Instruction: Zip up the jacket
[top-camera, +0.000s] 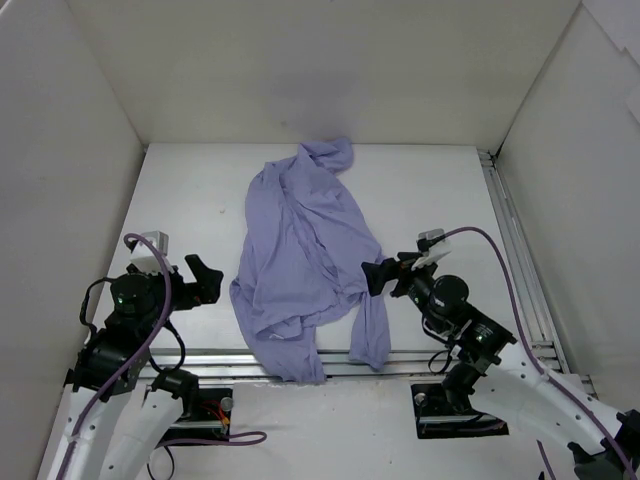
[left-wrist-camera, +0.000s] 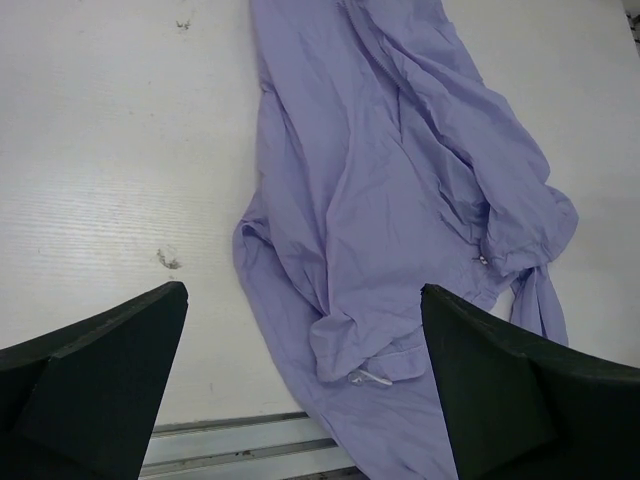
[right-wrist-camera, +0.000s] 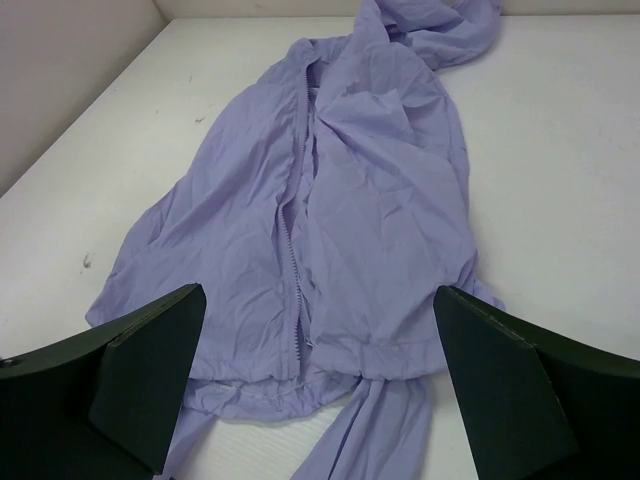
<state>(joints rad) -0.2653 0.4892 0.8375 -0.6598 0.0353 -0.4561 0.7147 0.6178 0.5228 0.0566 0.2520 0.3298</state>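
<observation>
Both sets of jaws stand wide apart and hold nothing. Left gripper (top-camera: 207, 282) sits just beside the jacket (top-camera: 300, 250), and right gripper (top-camera: 377, 278) is at its other edge. The jacket lies crumpled mid-table (top-camera: 190, 200), hem nearest the arms. Zipper teeth (right-wrist-camera: 292, 250) run collar to hem; I can't make out the slider. Best to pin the hem taut first, then find the slider low down.
</observation>
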